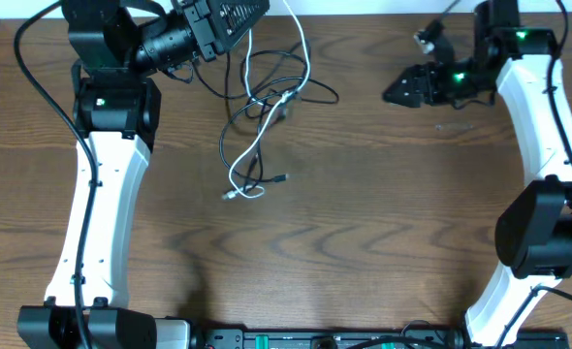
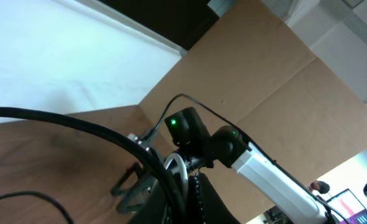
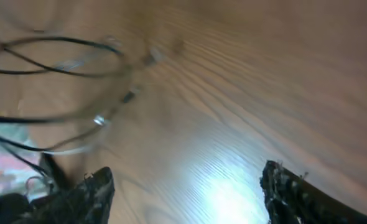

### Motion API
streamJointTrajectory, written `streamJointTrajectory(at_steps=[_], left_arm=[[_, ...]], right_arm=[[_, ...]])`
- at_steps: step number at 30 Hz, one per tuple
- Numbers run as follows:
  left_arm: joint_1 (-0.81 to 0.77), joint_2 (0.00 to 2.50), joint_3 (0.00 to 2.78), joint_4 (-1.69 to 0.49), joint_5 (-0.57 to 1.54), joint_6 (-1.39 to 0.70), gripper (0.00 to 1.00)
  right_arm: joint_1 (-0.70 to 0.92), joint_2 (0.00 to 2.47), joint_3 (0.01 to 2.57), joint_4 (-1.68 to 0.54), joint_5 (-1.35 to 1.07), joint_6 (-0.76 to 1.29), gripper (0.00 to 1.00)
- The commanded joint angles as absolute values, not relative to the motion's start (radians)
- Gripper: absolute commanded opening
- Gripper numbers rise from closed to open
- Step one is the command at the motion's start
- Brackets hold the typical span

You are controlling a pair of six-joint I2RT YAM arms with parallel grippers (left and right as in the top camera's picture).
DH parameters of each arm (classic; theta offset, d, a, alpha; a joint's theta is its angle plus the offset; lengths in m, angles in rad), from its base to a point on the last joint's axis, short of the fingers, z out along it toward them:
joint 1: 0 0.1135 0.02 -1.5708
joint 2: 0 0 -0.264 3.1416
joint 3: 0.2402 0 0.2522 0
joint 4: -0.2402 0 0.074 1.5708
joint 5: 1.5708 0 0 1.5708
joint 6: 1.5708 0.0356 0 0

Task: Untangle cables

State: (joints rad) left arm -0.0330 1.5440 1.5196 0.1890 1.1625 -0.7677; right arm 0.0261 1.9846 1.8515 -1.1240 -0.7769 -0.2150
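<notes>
Overhead view, item one: the cables (image 1: 259, 105), black strands and one white cord (image 1: 306, 60), lie looped over each other at the far centre of the table (image 1: 364, 233), with a plug end trailing toward the near side. Item two: left gripper (image 1: 255, 14), clenched above the heap. A black strand runs up to it, but I cannot tell whether it is pinched. Item three: right gripper (image 1: 391, 94), jaws spread and empty, well apart from the heap. Handling note, my judgement: the right arm should take a single strand beside the crossing and draw it slowly outward, away from the left.
</notes>
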Motion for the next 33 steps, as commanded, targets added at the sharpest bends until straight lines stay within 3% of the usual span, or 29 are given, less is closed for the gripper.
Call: streamJointTrajectory(at_steps=[1,10,26,30,33], left_arm=[[-0.030,1.526,1.538,0.187,1.182,-0.784,0.07],[-0.030,1.526,1.538,0.158,1.186,-0.796,0.07],[-0.030,1.526,1.538,0.158,1.194,-0.807,0.07],[-0.033,1.526,1.538,0.158,1.194,-0.807,0.07],[-0.040,1.526,1.538,0.158,1.196,-0.807,0.07]], right_arm=[[0.093,1.912,1.882,-1.082,-0.908,-0.286,0.78],[0.214,1.911,1.882,-0.925,-0.909,-0.285,0.88],[0.282,1.916,1.882,-0.707,-0.897,-0.096,0.80],[0.340,1.917,1.882,-0.693,-0.772,-0.051,0.80],[0.376,1.917,1.882,-0.645,-0.562,0.139,0.79]])
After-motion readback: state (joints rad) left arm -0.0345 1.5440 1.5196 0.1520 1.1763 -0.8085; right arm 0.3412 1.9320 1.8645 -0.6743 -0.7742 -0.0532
